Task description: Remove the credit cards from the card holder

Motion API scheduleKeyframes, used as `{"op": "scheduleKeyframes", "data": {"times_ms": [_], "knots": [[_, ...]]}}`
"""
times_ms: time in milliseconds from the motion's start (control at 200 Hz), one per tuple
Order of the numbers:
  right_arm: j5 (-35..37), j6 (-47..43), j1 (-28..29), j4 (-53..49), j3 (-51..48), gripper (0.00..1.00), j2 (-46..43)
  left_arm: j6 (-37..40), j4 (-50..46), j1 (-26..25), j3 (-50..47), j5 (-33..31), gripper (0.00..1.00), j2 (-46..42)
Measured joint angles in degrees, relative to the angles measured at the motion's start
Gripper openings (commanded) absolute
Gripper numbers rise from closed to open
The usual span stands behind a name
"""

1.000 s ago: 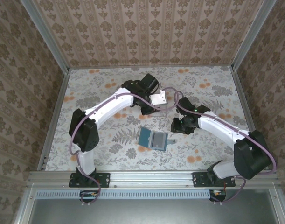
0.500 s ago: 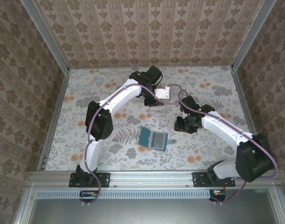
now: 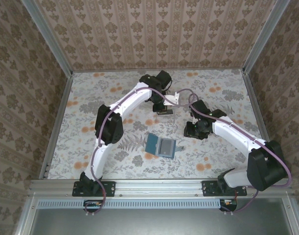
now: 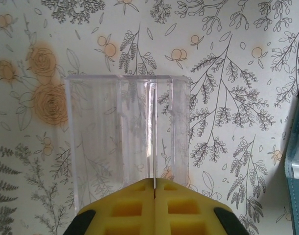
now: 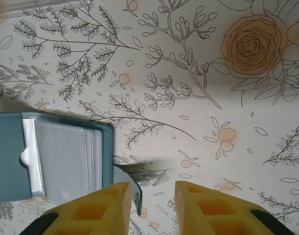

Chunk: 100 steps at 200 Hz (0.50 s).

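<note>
Card holder (image 3: 161,146) is laid open on the floral table (image 3: 90,98) between the two arms, blue-grey inside turned up. Its strap tab (image 5: 132,188) is seen just beside one finger of the right gripper (image 5: 151,205), whose jaws are spread above the table. At the far side the left gripper (image 4: 153,188) is pressed together on a thin credit card (image 4: 153,132) — seen edge-on, colour not to be told — and the card is held over the transparent tray (image 4: 100,137), which is set near the card holder but apart from it.
</note>
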Motion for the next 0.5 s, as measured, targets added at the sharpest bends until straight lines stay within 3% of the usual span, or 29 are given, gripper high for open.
{"op": "scheduleKeyframes", "data": {"times_ms": [500], "knots": [[0.0,-0.9,-0.5,0.2,-1.0,0.3,0.0,1.3,-8.4,0.5,7.5,3.3,0.0,6.5]]}}
